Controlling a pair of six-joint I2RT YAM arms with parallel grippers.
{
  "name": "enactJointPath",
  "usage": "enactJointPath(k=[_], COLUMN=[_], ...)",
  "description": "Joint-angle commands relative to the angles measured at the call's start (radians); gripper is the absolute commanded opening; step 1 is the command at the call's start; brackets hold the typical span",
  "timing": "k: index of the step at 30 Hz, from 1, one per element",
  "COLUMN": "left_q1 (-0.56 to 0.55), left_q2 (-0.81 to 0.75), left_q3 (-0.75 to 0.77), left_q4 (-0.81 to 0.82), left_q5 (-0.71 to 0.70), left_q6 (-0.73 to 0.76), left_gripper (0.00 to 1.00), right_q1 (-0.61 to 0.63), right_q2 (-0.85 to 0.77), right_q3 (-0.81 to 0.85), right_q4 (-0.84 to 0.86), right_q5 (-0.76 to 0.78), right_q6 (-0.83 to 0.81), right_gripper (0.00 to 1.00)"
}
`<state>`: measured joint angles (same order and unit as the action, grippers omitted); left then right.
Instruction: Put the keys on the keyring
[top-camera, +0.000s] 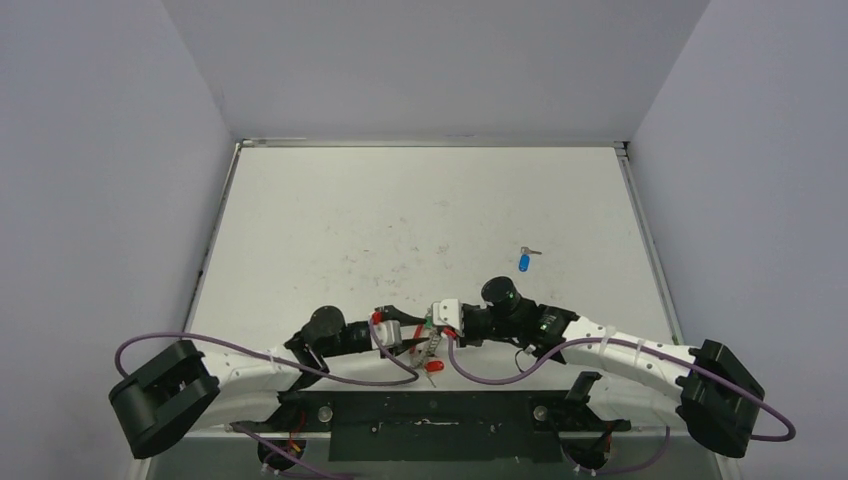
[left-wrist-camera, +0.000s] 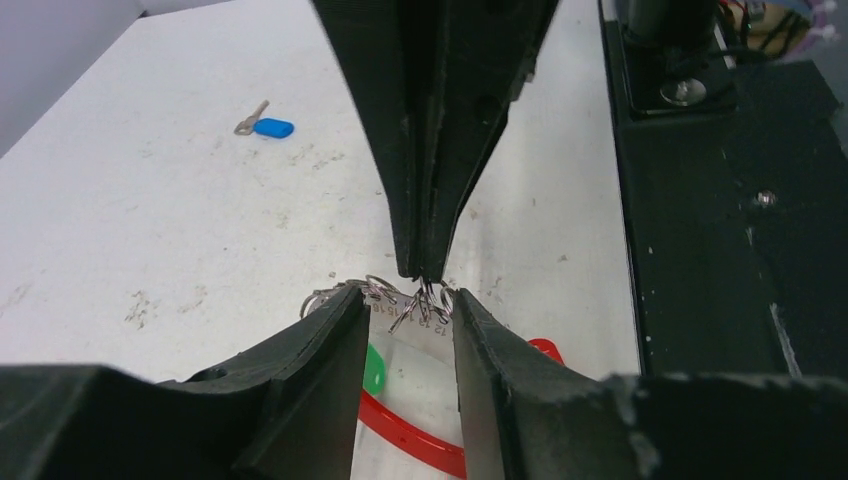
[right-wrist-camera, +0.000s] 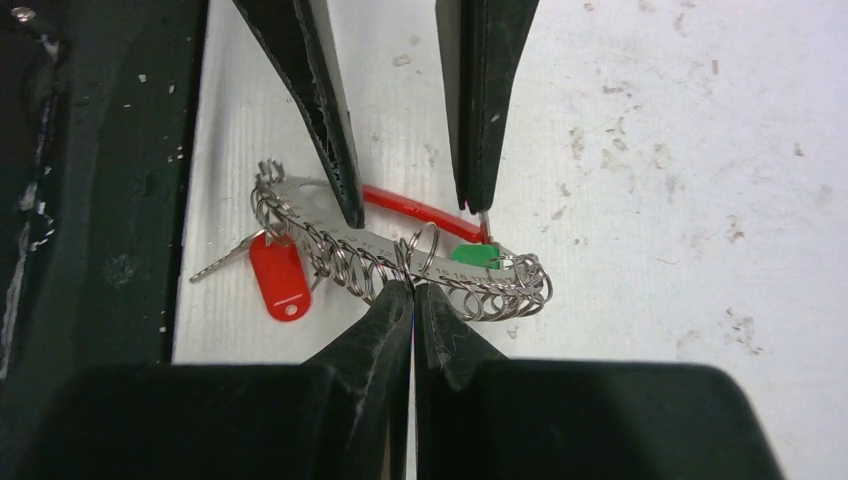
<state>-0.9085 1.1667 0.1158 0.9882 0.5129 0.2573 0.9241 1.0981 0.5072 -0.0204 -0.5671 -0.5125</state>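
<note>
Your right tool (right-wrist-camera: 411, 286) is pinched shut on the middle of the keyring (right-wrist-camera: 330, 255) at the near edge of the bench (top-camera: 350, 220), with the left tool (left-wrist-camera: 405, 300) spread astride it. The blue key (top-camera: 524, 262) lies well apart, farther out, nearer your right arm (top-camera: 620, 350).

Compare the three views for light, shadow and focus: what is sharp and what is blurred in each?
Top external view: even, soft light, faint shadows; the blue key small but clear. Left wrist view: the left fingers loom dark and blurred, the keyring sharper. Right wrist view: the keyring is sharp with small glints, the right fingers black and soft-edged.
</note>
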Motion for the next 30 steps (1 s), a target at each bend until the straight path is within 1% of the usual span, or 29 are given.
enactJointPath(k=[1, 4, 7, 8, 11, 12, 14, 18, 22, 24, 27, 30], left_q1=[-0.003, -0.002, -0.001, 0.000, 0.002, 0.003, 0.004, 0.006, 0.008, 0.009, 0.010, 0.010], left_q2=[-0.148, -0.241, -0.319, -0.353, -0.421, -0.440, -0.466, -0.478, -0.455, -0.435, -0.396, -0.355], left_q3=[0.041, 0.060, 0.062, 0.065, 0.090, 0.104, 0.133, 0.186, 0.241, 0.258, 0.272, 0.273], left_q4=[-0.193, -0.331, -0.412, -0.449, -0.564, -0.614, -0.698, -0.787, -0.823, -0.807, -0.744, -0.650], left_q5=[-0.182, -0.333, -0.473, -0.542, -0.679, -0.721, -0.786, -0.815, -0.813, -0.800, -0.759, -0.707], left_q6=[-0.186, -0.338, -0.462, -0.509, -0.641, -0.702, -0.790, -0.908, -0.997, -1.049, -1.117, -1.185], left_gripper=[0.36, 0.37, 0.38, 0.38, 0.36, 0.35, 0.34, 0.32, 0.29, 0.26, 0.24, 0.24], right_q1=[0.030, 0.056, 0.094, 0.108, 0.162, 0.186, 0.230, 0.296, 0.347, 0.361, 0.366, 0.367], right_q2=[-0.053, -0.062, -0.072, -0.076, -0.097, -0.105, -0.120, -0.126, -0.114, -0.108, -0.099, -0.099], right_q3=[-0.001, -0.002, -0.012, -0.018, -0.038, -0.048, -0.070, -0.090, -0.100, -0.105, -0.105, -0.110], right_q4=[0.120, 0.146, 0.181, 0.198, 0.249, 0.271, 0.331, 0.429, 0.514, 0.545, 0.565, 0.573], right_q5=[0.123, 0.240, 0.367, 0.420, 0.595, 0.675, 0.785, 0.949, 1.044, 1.052, 1.047, 1.027], right_q6=[0.031, 0.040, 0.007, -0.006, -0.057, -0.089, -0.139, -0.222, -0.306, -0.337, -0.341, -0.325], right_gripper=[0.00, 0.00, 0.00, 0.00, 0.00, 0.00, 0.00, 0.00, 0.00, 0.00, 0.00, 0.00])
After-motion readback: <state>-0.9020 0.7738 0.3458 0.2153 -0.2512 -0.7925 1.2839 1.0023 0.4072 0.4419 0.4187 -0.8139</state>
